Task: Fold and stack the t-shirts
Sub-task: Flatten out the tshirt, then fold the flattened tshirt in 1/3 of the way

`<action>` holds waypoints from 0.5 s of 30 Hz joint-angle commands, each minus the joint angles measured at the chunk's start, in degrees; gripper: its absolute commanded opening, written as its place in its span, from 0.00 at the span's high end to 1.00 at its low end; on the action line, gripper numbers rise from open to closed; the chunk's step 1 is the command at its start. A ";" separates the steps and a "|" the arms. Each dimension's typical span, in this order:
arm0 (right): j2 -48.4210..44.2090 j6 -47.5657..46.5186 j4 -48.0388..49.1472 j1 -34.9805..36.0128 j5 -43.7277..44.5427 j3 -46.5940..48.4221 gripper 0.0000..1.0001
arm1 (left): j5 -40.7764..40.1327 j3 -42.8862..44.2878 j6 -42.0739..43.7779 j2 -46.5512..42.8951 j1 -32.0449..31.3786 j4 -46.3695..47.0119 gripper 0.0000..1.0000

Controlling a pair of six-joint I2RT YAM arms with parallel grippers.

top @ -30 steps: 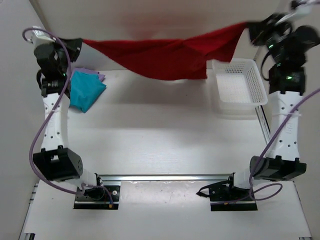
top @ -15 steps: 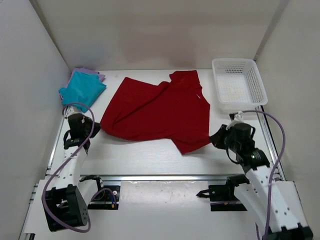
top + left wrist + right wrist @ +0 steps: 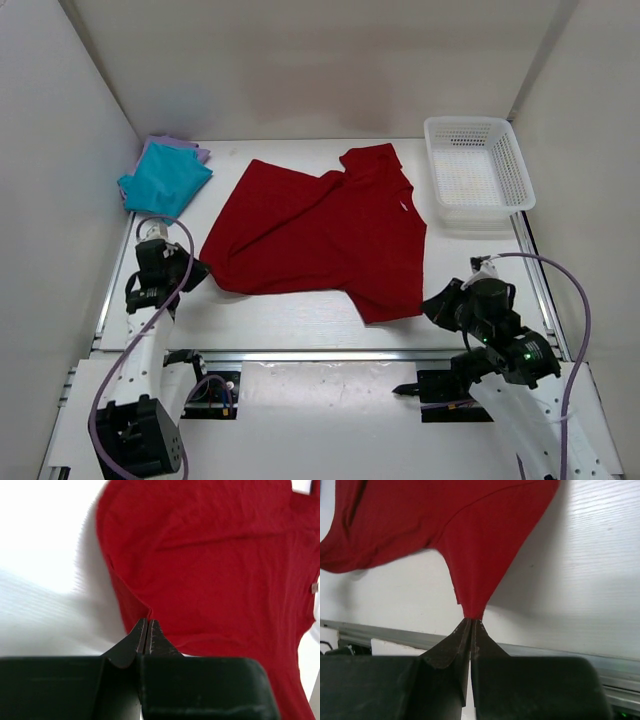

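The dark red t-shirt [image 3: 320, 230] lies spread and rumpled across the middle of the table. My left gripper [image 3: 197, 271] is shut on its near left corner; the wrist view shows the jaws [image 3: 147, 622] pinching the red hem [image 3: 215, 565]. My right gripper [image 3: 432, 303] is shut on its near right corner, the cloth [image 3: 470, 540] drawn to a point at the jaws [image 3: 472, 621]. The teal t-shirt [image 3: 166, 178] lies folded at the back left on top of the lavender t-shirt [image 3: 188, 148], of which only an edge shows.
A white mesh basket [image 3: 476, 172] stands at the back right. White walls close the table on three sides. A metal rail [image 3: 330, 355] runs along the near edge by the arm bases.
A second ago both grippers held the red shirt stretched high at the back. They have since drawn it down and toward the near edge, laying it on the table, still gripping its corners.
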 commanded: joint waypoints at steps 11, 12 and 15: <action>16.33 -3.76 24.72 -10.78 -10.56 -10.25 1.00 | 3.77 -1.15 -5.50 10.80 -2.30 11.86 1.00; 16.43 -4.13 25.61 -15.68 -13.39 -10.61 1.00 | 4.12 -1.42 -6.03 10.81 -2.48 13.34 1.00; 18.17 -7.64 27.72 -23.27 -14.92 -9.91 1.00 | 3.16 -0.81 -8.40 11.59 -3.00 16.59 1.00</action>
